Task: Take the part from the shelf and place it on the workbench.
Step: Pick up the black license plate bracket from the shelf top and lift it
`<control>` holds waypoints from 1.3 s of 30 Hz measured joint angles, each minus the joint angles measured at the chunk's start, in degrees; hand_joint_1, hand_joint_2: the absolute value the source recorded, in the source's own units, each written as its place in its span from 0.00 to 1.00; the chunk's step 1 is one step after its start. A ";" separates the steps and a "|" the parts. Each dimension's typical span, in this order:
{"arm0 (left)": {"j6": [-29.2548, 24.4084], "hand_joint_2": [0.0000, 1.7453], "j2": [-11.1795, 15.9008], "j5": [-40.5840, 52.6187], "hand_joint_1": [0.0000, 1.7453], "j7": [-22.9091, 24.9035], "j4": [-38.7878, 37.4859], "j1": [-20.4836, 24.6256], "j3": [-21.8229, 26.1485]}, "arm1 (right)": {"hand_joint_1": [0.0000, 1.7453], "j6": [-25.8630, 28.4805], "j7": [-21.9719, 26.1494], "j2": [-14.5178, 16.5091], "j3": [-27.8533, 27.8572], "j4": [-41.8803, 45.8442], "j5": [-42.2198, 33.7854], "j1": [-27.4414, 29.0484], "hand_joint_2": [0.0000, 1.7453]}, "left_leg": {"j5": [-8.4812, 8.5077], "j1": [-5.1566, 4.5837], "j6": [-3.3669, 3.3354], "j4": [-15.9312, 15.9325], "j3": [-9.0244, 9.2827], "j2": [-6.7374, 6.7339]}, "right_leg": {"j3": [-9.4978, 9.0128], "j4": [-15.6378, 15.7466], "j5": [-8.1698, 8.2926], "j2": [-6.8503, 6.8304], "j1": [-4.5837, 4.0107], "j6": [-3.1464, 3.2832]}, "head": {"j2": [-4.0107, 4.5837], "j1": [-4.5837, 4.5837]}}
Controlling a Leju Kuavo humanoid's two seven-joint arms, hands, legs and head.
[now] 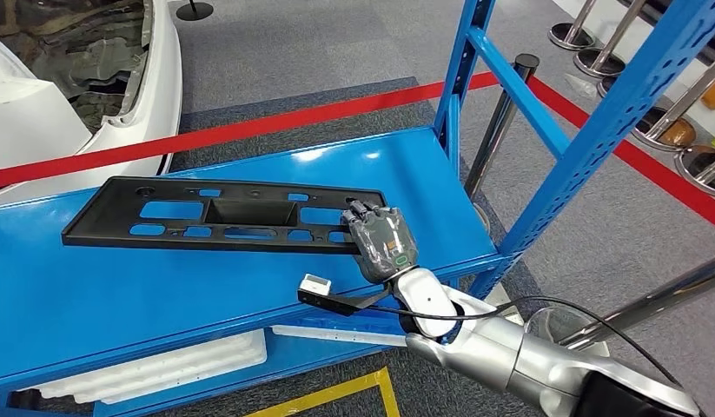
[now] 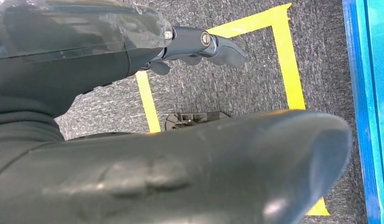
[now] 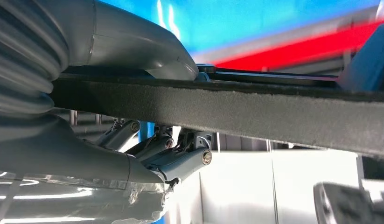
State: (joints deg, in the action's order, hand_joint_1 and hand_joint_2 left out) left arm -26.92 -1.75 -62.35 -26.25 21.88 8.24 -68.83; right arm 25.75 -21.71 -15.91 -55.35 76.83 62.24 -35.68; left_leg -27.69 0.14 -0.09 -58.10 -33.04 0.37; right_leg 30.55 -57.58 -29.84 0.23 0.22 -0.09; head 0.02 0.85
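Observation:
A long black plastic part point(image 1: 223, 215) with several cut-outs lies across the blue shelf board point(image 1: 162, 295). My right hand point(image 1: 384, 241) grips its right end, near the shelf's front right corner. In the right wrist view the part's dark edge point(image 3: 255, 109) runs between the thick thumb point(image 3: 129, 42) on one side and the darker fingers point(image 3: 180, 158) on the other. My left hand point(image 2: 180, 163) hangs over the grey carpet with its fingers apart, holding nothing.
Blue shelf uprights point(image 1: 597, 130) rise to the right of my right hand. A white foam tray point(image 1: 162, 365) lies on the lower level. A white car body point(image 1: 41, 113), a red barrier belt point(image 1: 249, 130), metal posts point(image 1: 501, 113) and yellow floor tape point(image 2: 288, 60) surround the shelf.

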 joint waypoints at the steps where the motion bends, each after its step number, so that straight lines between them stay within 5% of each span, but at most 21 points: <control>1: -0.02 0.00 0.00 -0.02 0.00 0.00 0.00 -0.01 0.00 | 1.00 0.02 -0.21 -0.36 0.39 1.45 0.73 0.31 1.00 | -0.01 0.00 0.01 0.01 0.00 0.00 | 0.00 0.00 -0.01 0.00 0.00 0.01 | 0.00 0.01; 5: -0.29 0.00 0.00 -0.16 0.00 0.12 0.00 -0.34 0.00 | 1.00 -0.39 -3.98 -1.57 3.47 11.84 16.65 3.99 1.00 | -0.04 0.01 0.05 0.03 0.00 -0.02 | 0.02 0.00 -0.04 0.01 0.00 0.01 | 0.00 0.00; 8: -0.31 0.00 0.00 -0.15 0.00 0.17 0.00 -0.35 0.00 | 1.00 -0.92 -4.26 -1.76 4.62 15.85 20.92 5.39 1.00 | -0.06 0.01 0.06 0.04 0.00 -0.02 | 0.01 0.00 -0.08 0.01 0.00 0.02 | 0.00 0.00; 26: 0.34 0.00 0.00 -0.46 0.00 -0.57 0.00 -0.26 0.00 | 1.00 -11.94 -4.86 -2.80 3.79 33.84 27.93 7.62 1.00 | -0.06 0.01 0.07 0.06 0.01 -0.03 | -0.01 0.00 -0.09 0.02 0.00 0.03 | 0.00 0.00; 30: 0.34 1.00 0.00 -0.19 0.00 -1.28 0.00 -0.22 0.00 | 1.00 -14.63 -5.97 -2.83 1.92 35.92 27.94 6.57 1.00 | -0.06 0.01 0.07 0.07 0.01 -0.03 | -0.01 0.00 -0.09 0.02 0.00 0.03 | 0.00 0.00; 39: 1.33 1.00 0.00 0.65 0.00 -1.64 0.00 0.04 0.00 | 1.00 -17.14 -7.10 -3.22 -0.92 38.60 27.92 4.04 1.00 | -0.06 0.00 0.07 0.07 0.01 -0.03 | -0.01 0.00 -0.09 0.02 0.00 0.03 | 0.00 0.00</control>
State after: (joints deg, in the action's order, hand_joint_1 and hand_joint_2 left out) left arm -25.59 -1.75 -61.70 -27.89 21.88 8.28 -68.83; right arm 8.62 -28.81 -19.14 -56.28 115.43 90.16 -31.63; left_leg -27.75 0.14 -0.02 -58.03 -33.03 0.34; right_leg 30.54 -57.58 -29.92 0.25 0.22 -0.06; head 0.02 0.85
